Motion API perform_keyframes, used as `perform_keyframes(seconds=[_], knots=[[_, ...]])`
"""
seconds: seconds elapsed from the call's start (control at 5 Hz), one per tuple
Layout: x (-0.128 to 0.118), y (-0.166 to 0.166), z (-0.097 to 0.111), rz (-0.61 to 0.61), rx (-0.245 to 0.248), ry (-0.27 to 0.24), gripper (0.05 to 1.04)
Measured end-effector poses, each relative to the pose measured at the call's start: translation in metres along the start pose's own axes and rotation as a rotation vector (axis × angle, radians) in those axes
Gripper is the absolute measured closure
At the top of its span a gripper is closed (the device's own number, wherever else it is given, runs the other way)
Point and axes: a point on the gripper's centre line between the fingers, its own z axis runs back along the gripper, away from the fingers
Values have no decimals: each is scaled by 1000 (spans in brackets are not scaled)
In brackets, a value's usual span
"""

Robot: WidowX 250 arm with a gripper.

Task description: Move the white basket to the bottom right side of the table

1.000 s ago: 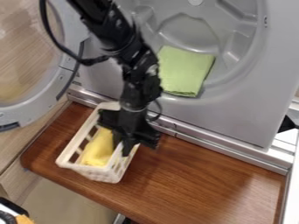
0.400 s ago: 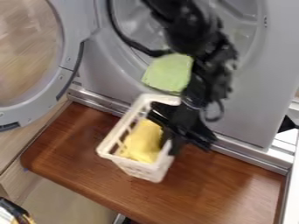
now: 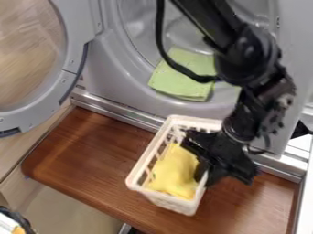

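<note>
At the left, the round door (image 3: pixel 68 81) of the grey machine (image 3: pixel 110 80) stands open. Below it comes the brown table (image 3: pixel 92 155). The white basket (image 3: pixel 147 165) is at the middle part of this table, with a yellow cloth (image 3: pixel 174 172) inside. Behind the basket, a green cloth (image 3: pixel 177 84) lies in the machine's opening. The black gripper (image 3: pixel 205 175) is closed on the basket's right side wall.

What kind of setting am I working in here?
Probably a toy or mock-up laundry corner: a grey drum-like recess with a folded green cloth in it, a round see-through door swung open, and a white basket holding yellow cloth.
</note>
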Motion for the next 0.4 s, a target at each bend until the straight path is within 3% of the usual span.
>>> perform_keyframes(seconds=[0.2,0.4], knots=[[-18,-23,-5,13,-15,27,994],[-23,-34,-6,-3,0,11,994]])
